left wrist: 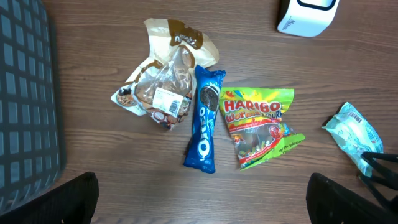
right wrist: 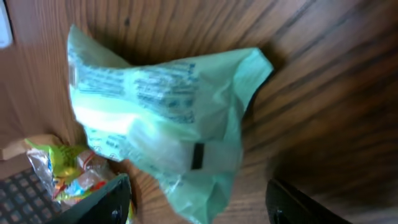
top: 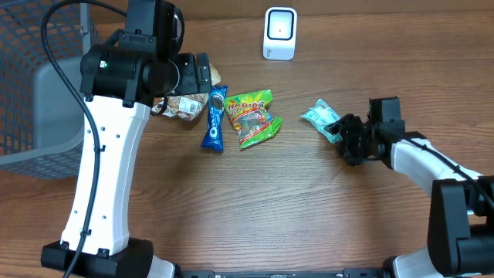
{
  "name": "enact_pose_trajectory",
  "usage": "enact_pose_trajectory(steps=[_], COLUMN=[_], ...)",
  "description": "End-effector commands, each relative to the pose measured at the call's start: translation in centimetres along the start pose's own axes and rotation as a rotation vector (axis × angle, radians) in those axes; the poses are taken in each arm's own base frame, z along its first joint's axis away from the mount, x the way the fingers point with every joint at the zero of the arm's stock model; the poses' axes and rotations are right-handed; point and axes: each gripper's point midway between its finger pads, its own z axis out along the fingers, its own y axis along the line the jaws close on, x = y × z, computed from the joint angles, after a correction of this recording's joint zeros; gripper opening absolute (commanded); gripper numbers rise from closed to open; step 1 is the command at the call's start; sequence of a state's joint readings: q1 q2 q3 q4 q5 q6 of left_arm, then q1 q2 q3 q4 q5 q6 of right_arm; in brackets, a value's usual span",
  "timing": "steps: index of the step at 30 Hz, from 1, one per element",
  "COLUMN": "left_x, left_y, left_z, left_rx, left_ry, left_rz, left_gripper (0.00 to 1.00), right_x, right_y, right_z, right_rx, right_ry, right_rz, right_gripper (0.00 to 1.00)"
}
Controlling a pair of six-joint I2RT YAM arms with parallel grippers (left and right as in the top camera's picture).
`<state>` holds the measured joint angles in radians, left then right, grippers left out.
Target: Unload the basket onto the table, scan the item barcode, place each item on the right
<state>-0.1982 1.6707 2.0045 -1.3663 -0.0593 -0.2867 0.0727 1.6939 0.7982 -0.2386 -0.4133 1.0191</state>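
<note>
Wooden table (top: pixel 293 224) carries the mint-green packet (top: pixel 319 118) at right, just ahead of the right gripper (top: pixel 345 139) — fingers spread, nothing pinched. One edge is best clamped, print left uncovered for the scanner (top: pixel 279 33); the left gripper (left wrist: pixel 202 199) hangs spread too.

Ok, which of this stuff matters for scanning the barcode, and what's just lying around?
For the job: mint packet, white scanner, right gripper.
Lying about: Oreo pack, Haribo bag, cookie bag, basket.
</note>
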Motion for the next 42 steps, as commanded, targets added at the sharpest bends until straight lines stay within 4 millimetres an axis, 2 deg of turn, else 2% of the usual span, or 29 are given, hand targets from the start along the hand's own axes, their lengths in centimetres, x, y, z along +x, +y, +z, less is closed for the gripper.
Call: enact_pose_trajectory(steps=[1,7,12,16,20,24,28,33,36,39,42], left_x=[0.0,-0.2,-0.2,-0.2,-0.2,-0.2,-0.2,-0.1,-0.1,-0.1,-0.2], left_y=[-0.1,-0.2,-0.2,-0.2,-0.2,-0.2,-0.2,-0.2,-0.2,-0.1,-0.2], left_z=[0.4,0.4,0.4,0.4,0.4,0.4,0.4,0.4,0.4,0.4,0.4], left_rx=[0.005,0.008,0.008,0.008,0.007,0.007,0.007,0.007,0.007,0.006,0.007], left_ry=[0.01,0.001,0.001,0.0,0.003,0.003,0.003,0.004,0.004,0.004,0.003], left_rz=[-0.01,-0.011,-0.011,-0.011,-0.011,-0.01,-0.011,-0.011,-0.011,-0.011,-0.01], left_gripper=[0.97,0.97,0.96,0.95,0.95,0.94,0.95,0.97,1.0,1.0,1.0], right_x=[-0.9,-2.0,-2.2,-1.8,-1.8,-2.2,-2.1,-0.2,-0.4,-2.1,-4.1], right_y=[-1.3,-0.9,-0.6,0.0,-0.2,-0.4,2.5,6.4,7.8,8.8,11.0], right_z=[0.4,0.5,0.6,1.3,2.7,3.7,3.5,2.7,2.2,1.2,-0.9], right_rx=[0.035,0.009,0.016,0.003,0.001,-0.006,-0.105,-0.228,-0.182,-0.031,0.134], right_ry=[-0.063,-0.127,-0.158,-0.158,-0.161,-0.167,-0.163,-0.034,-0.032,-0.112,-0.259], right_rz=[0.023,-0.108,-0.149,-0.171,-0.144,-0.142,-0.309,-0.422,-0.515,-0.595,-0.722], right_gripper=[0.7,0.67,0.59,0.5,0.47,0.24,0.04,0.04,0.04,0.04,0.04])
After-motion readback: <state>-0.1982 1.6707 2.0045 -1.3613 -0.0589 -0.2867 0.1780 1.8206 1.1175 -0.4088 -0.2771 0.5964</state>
